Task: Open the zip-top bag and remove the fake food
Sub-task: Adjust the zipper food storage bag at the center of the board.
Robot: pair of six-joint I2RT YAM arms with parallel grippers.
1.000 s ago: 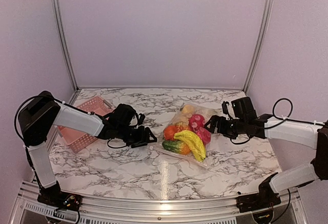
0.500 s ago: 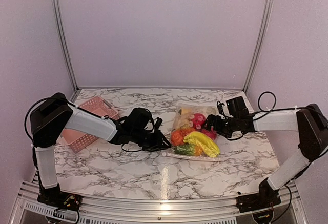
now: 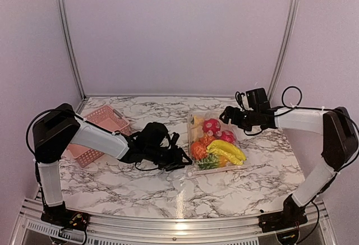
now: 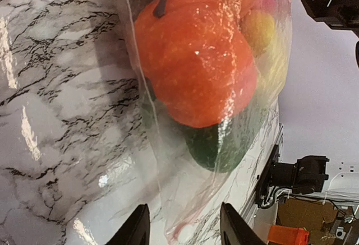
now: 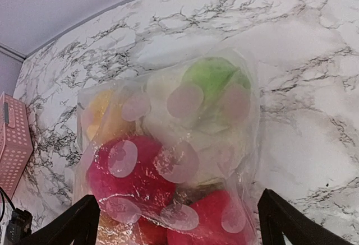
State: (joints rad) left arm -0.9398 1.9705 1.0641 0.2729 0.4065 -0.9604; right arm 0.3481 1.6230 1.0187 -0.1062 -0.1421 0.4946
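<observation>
The zip-top bag (image 3: 216,144) lies on the marble table, clear and crinkly, full of fake food: yellow bananas (image 3: 227,152), an orange piece (image 3: 198,148) and red-pink dragon fruit (image 3: 211,125). My left gripper (image 3: 182,160) is at the bag's near-left corner. In the left wrist view its gripper (image 4: 182,228) is open, with the bag's thin pink-edged corner (image 4: 178,229) lying loose between the jaws, below the orange piece (image 4: 196,60) and a green piece (image 4: 219,144). My right gripper (image 3: 227,115) hangs at the bag's far end. In its wrist view the gripper (image 5: 179,222) is wide open, straddling the bag (image 5: 247,144).
A pink slatted basket (image 3: 95,127) stands at the left, behind my left arm. The purple back wall and metal corner posts (image 3: 283,37) close in the table. The metal front rail (image 3: 179,228) runs along the near edge.
My left gripper has moved right up to the bag's corner. The bag has turned and slid toward the back right. My right gripper has moved back to the bag's far end.
</observation>
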